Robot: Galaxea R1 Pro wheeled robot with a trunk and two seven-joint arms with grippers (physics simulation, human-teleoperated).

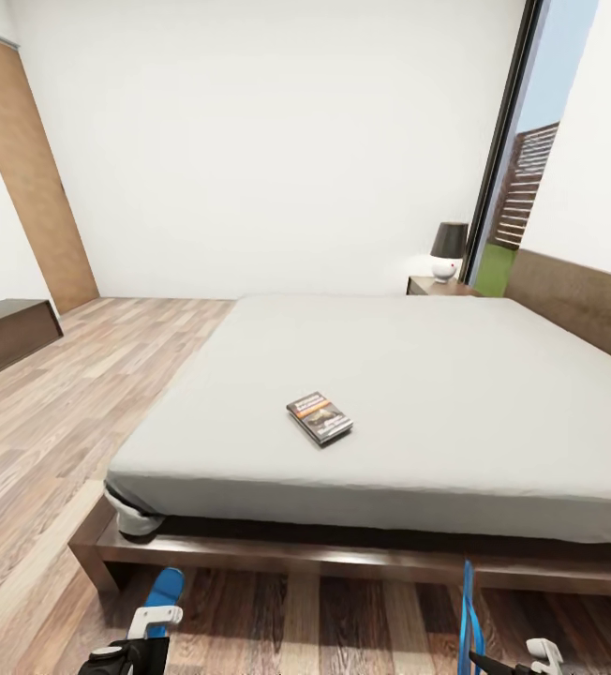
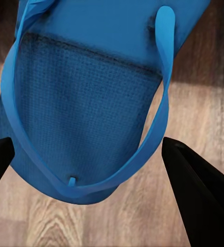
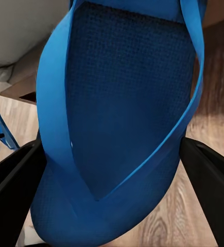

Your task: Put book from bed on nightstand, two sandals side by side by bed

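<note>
The book point(image 1: 320, 417), dark with an orange band, lies flat on the pale grey bed point(image 1: 455, 375) near its foot edge. A nightstand point(image 1: 437, 286) stands at the bed's far side by the headboard. Low in the head view, my left gripper point(image 1: 146, 630) holds one blue sandal point(image 1: 165, 591) upright above the floor. In the left wrist view this sandal point(image 2: 86, 103) sits between the fingers point(image 2: 194, 190) of the left gripper point(image 2: 87, 141). My right gripper point(image 1: 516, 656) is shut on the other sandal point(image 1: 468, 614), seen edge-on. Its sole point(image 3: 127, 92) lies between the right gripper's point(image 3: 112, 146) fingers point(image 3: 209, 180).
A lamp point(image 1: 448, 248) stands on the nightstand. A long low dark cabinet point(image 1: 6, 333) lines the left wall beside a brown door point(image 1: 34, 178). A tall window point(image 1: 521, 187) is at the back right. Plank floor point(image 1: 71, 403) stretches left of the bed; the bed frame's corner point(image 1: 95, 553) juts out near my left gripper.
</note>
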